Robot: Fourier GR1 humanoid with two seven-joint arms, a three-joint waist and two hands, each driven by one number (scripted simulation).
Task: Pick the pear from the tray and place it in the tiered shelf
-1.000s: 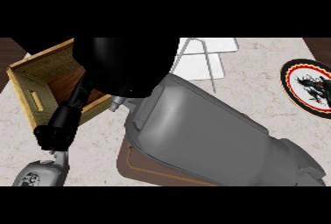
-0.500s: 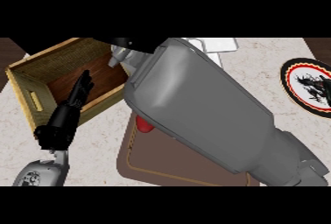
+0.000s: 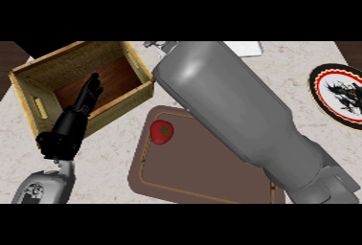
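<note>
No pear shows in the head view. A brown tray [image 3: 191, 177] lies on the counter in the lower middle, with a red tomato [image 3: 161, 131] at its far left corner. My right forearm [image 3: 233, 110] crosses the tray from lower right to the top edge, where its hand passes out of sight. Beside it at the top edge shows a white corner of the tiered shelf [image 3: 244, 47]. My left hand [image 3: 74, 122] rests open at the left, its straight fingers pointing over the front wall of a wooden crate [image 3: 42, 103].
The wooden crate stands at the upper left with a bare brown floor. A round plate [image 3: 343, 93] with a black dragon figure and a red ring lies at the right edge. Speckled light counter [image 3: 106, 158] surrounds the tray.
My right arm has swung toward the far side, its black hand going out past the top edge. The tray's left part and the tomato are now uncovered. The left hand has not moved.
</note>
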